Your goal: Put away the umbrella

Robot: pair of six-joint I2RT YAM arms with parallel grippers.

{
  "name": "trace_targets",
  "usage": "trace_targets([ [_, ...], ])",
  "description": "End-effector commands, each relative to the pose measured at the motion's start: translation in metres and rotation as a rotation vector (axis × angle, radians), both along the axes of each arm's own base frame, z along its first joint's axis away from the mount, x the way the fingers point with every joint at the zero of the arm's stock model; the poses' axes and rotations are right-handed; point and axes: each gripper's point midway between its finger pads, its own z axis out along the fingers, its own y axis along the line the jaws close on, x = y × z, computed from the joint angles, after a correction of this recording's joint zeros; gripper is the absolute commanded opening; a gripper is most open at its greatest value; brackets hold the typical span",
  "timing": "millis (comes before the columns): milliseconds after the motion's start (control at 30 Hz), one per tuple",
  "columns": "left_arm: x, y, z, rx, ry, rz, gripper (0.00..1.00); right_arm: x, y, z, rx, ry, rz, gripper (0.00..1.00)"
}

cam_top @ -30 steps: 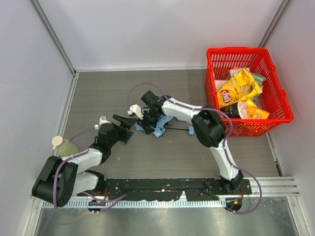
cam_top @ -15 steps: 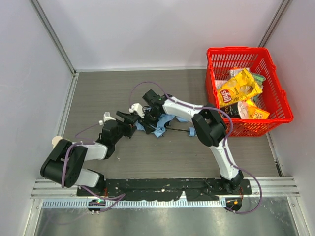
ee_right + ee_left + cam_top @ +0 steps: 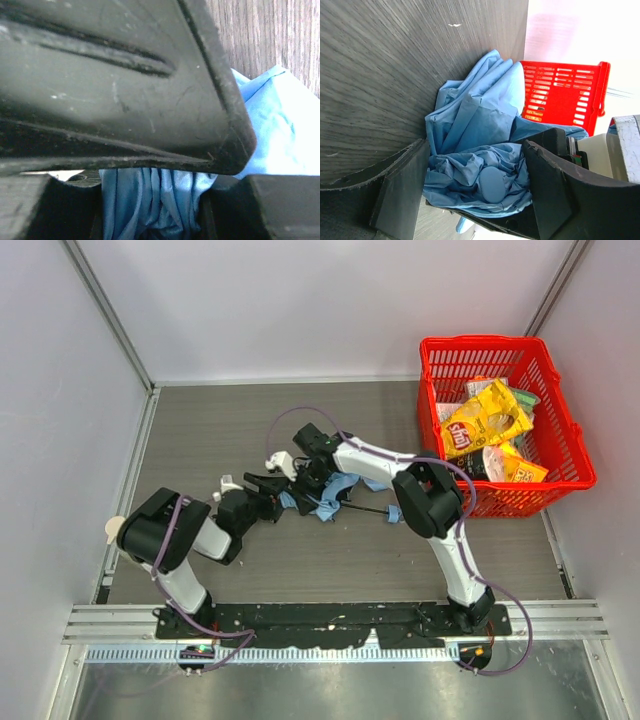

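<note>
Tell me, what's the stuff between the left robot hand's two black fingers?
Bunched sky-blue fabric of the umbrella fills the gap between the fingers of the left gripper; the left wrist view shows it best.

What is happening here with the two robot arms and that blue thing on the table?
Both arms are at the sky-blue umbrella, which lies folded down but loosely bunched in the middle of the table. The right gripper is clamped on a bunch of its fabric. The left gripper has its jaws open on either side of more fabric. The red basket with snack bags stands apart at the right.
</note>
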Motion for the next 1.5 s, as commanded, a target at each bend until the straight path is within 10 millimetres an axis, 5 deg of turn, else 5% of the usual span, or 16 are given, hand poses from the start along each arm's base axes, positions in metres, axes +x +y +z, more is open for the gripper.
trace_targets([
  [0,-0.012,-0.026,-0.004,0.005,-0.007,-0.124,0.79,-0.064,-0.02,-0.06,-0.139,0.247,0.024,0.01],
  [133,-0.007,-0.033,-0.017,0.028,0.017,-0.129,0.78,-0.056,-0.015,-0.052,-0.111,0.199,0.016,0.01],
  [267,0.0,-0.034,-0.029,0.079,0.005,-0.113,0.65,-0.056,-0.008,-0.049,-0.1,0.172,0.034,0.01],
  [567,-0.008,-0.021,-0.042,0.219,0.004,-0.121,0.07,-0.053,-0.005,-0.056,-0.12,0.105,0.02,0.01],
  [667,-0.012,-0.02,-0.047,0.245,0.02,-0.136,0.0,-0.045,-0.007,-0.055,-0.141,0.071,-0.017,0.21],
  [833,-0.023,-0.017,-0.059,0.26,0.057,-0.157,0.0,-0.037,-0.009,-0.036,-0.131,0.016,-0.101,0.52],
  [967,-0.03,-0.01,-0.063,0.28,0.075,-0.147,0.0,-0.021,-0.016,-0.011,-0.125,-0.08,-0.242,0.66],
  [1200,-0.038,-0.002,-0.068,0.302,0.145,-0.127,0.0,-0.01,-0.023,0.057,-0.041,-0.194,-0.343,0.73],
  [1467,-0.038,-0.003,-0.068,0.299,0.147,-0.128,0.0,-0.023,-0.01,0.115,0.086,-0.142,-0.334,0.75],
])
